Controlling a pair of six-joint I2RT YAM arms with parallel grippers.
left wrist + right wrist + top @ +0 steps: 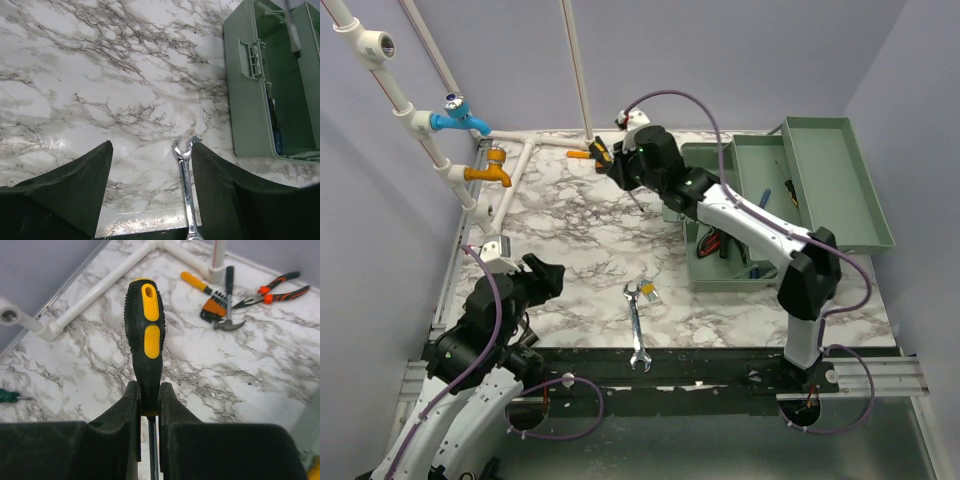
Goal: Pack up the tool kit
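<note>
Holding a screwdriver (145, 330) in the right gripper (148, 390), clamped shut on the base of the black-and-yellow handle, with the handle standing out past the fingertips and the shaft running back between them. Hovering up near the table's (580, 250) twelve o'clock edge in the top view, lifted off the marble.

Next, by the look of it: carrying across to the toolbox (720, 278), sitting open toward three o'clock with its lid (840, 180) thrown back. Keep the squeeze firm, since gripping that low on the handle invites a swivel. Lift before swinging, clear the box's near wall, then lower over a free patch inside, away from the tools already lying there. Release only once low.

Over at seven o'clock, moving the left gripper (151, 147), its fingers closing and holding nothing, high over the table, well to the left of a wrench (186, 180) lying at six o'clock.

Still to collect, judging by the right wrist view: pliers (275, 290) and a small hammer (227, 305), out on the marble and apart from the box.
</note>
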